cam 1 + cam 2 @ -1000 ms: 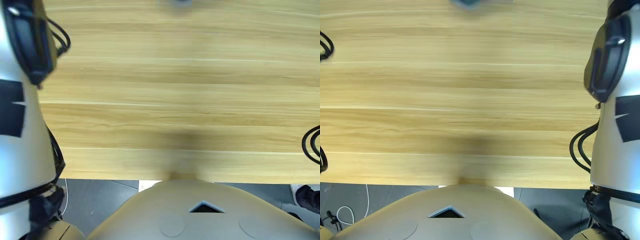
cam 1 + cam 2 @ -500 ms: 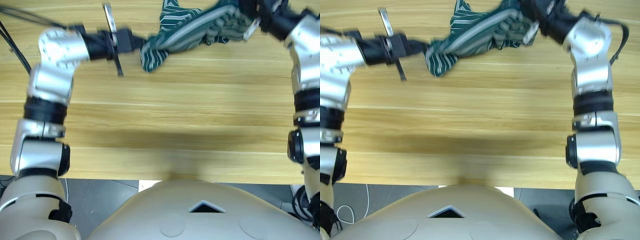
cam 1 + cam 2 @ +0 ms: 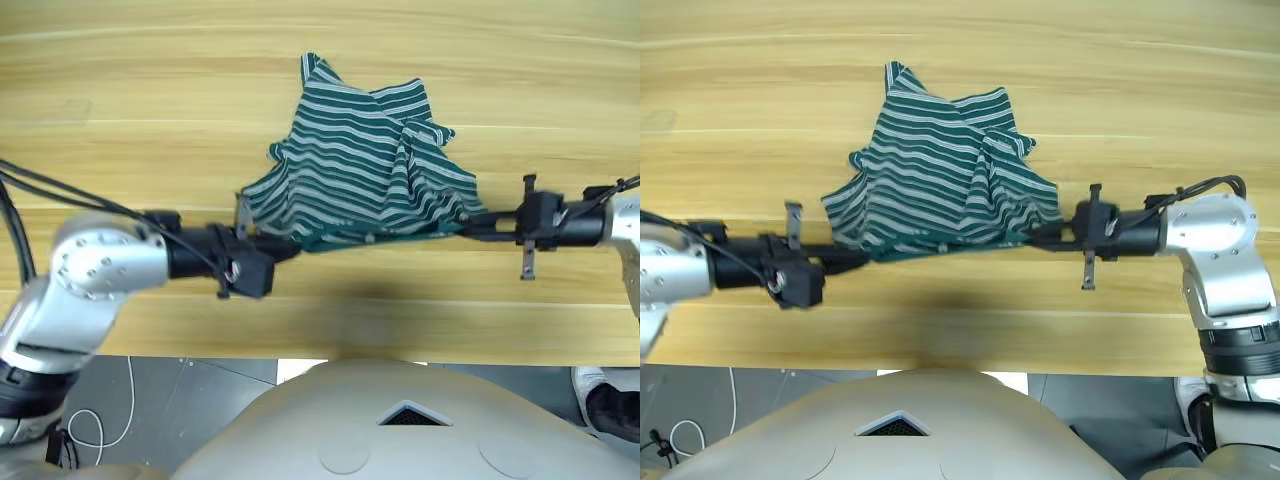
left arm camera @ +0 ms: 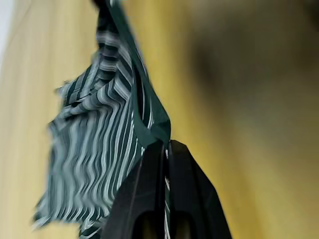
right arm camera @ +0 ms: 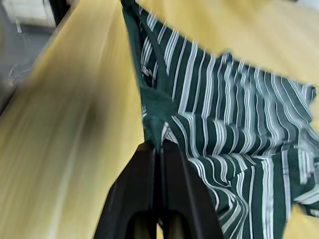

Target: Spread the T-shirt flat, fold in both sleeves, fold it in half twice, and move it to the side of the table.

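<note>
I have the T-shirt (image 3: pixel 360 170) out on the table (image 3: pixel 150 80), a dark green one with pale stripes, sitting about midway across the wood and toward the edge nearest me. It is not flat: the cloth is bunched. One corner pokes out at the far side, and a thick ridge of folds runs down the right half. My left gripper (image 3: pixel 288 247) comes in low from the left. Its two fingers are pressed together on the shirt's near edge at the left corner, and in the left wrist view a strip of green fabric is pinched right between the dark tips. My right gripper (image 3: pixel 466 228) comes in from the right at about the same level. It too is clamped on the near edge, at the right corner, and the right wrist view shows the fabric caught between its closed fingers in the same way. The near edge runs between the two grippers in a shallow sagging line, and the rest of the shirt spreads away from it toward the far side of the table. That pulled edge hangs above the wood. Both grippers are well apart, with the whole width of the shirt between them.
</note>
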